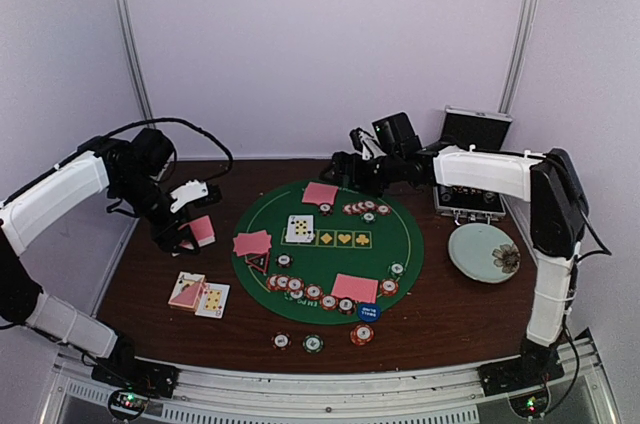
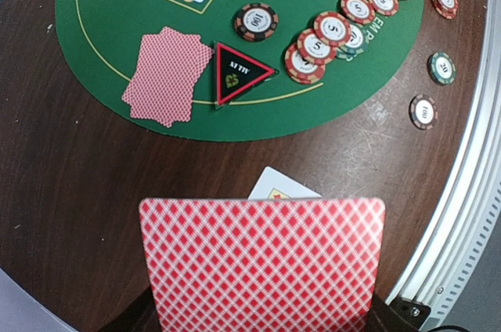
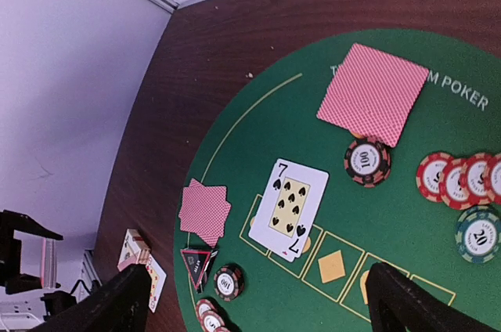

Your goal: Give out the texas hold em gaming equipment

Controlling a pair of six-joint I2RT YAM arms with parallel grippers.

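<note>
Your left hand [image 1: 188,234] was closed on the red-backed cards [image 2: 262,261]. It hung over the bare table [image 1: 150,274], just off the left edge of the green mat [image 1: 400,234]. The cards' patterned back faced the wrist camera, with their short edge running across that view. From that hand the mat lay to the right, and the face-up cards [image 1: 200,295] lay on the near side on bare wood. I judged that a white corner showing past the held cards in the wrist view belonged to that pile. Your right hand [image 3: 258,273] hovered over the far side of the mat, fingers spread wide with nothing between them. That left the left arm much the nearer one for any drop on the left side.
</note>
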